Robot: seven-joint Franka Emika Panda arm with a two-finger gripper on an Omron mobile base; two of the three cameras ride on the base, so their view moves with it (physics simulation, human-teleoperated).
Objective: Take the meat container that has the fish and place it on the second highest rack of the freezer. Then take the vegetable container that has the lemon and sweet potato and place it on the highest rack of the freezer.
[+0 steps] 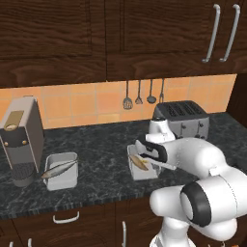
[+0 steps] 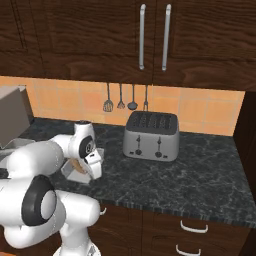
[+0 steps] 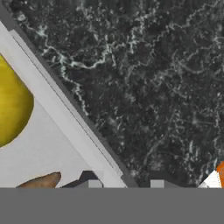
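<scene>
Simulated kitchen: dark wooden cabinets [image 1: 53, 34] above an orange tiled backsplash and a black marbled table [image 1: 96, 140].

Left base view: a coffee machine [image 1: 21, 140] stands at left, and just beside it lies the meat container [image 1: 61, 170] with the fish [image 1: 59, 167] across it. Near the middle, the white arm reaches down over the vegetable container [image 1: 141, 166], where the sweet potato [image 1: 140, 162] shows. A toaster [image 1: 182, 118] stands behind, utensils [image 1: 140, 96] hang on the wall.

Right base view: the gripper [image 2: 89, 172] is at the rim of the vegetable container [image 2: 75, 172], largely hidden by the arm.

Hand view: the container's rim [image 3: 65, 113] runs diagonally under the camera, with the lemon [image 3: 11, 113] and the sweet potato's tip [image 3: 41, 180] inside. The finger tips [image 3: 89, 184] straddle the rim; whether the jaws are already clamped on it cannot be told.

Progress, as judged: both containers sit on the table, so neither placement is done, and the arm is on the vegetable container although the fish comes first. The freezer is not seen from here.
</scene>
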